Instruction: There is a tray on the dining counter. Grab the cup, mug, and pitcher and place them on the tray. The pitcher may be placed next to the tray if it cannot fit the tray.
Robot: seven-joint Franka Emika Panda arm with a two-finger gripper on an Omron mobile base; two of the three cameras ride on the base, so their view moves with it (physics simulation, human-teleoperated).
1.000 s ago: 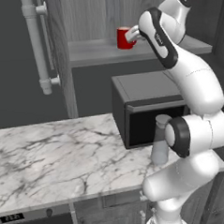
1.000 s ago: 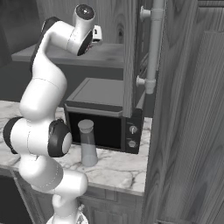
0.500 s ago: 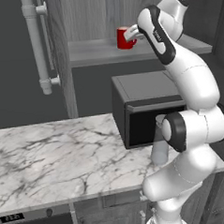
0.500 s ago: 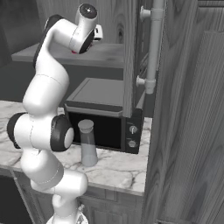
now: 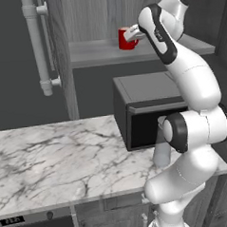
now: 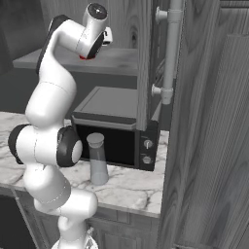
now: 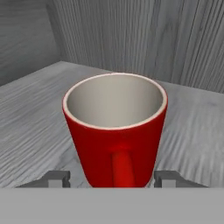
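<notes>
Red mug (image 7: 114, 131) upright on the grey wooden shelf (image 7: 35, 127), long axis vertical, mouth up, filling the middle of the hand view. Loop handle turned straight toward the camera, at the lower centre of that frame. Pale inside, nothing in it.

Gripper (image 7: 113, 178) spread wide, released, one dark finger tip (image 7: 57, 178) at the lower left and the other at the lower right, the mug's base between them. Cannot tell whether either tip touches the mug wall.

In the left base view, mug (image 5: 127, 39) at upper centre on the shelf, gripper (image 5: 132, 35) right against it. In the right base view, just a sliver of red below the hand at upper left.

Pitcher (image 6: 97, 159) standing upright on the marble worktop (image 6: 131, 187), just in front of the black microwave (image 6: 124, 138), centre left of the right base view. Lid on.
</notes>
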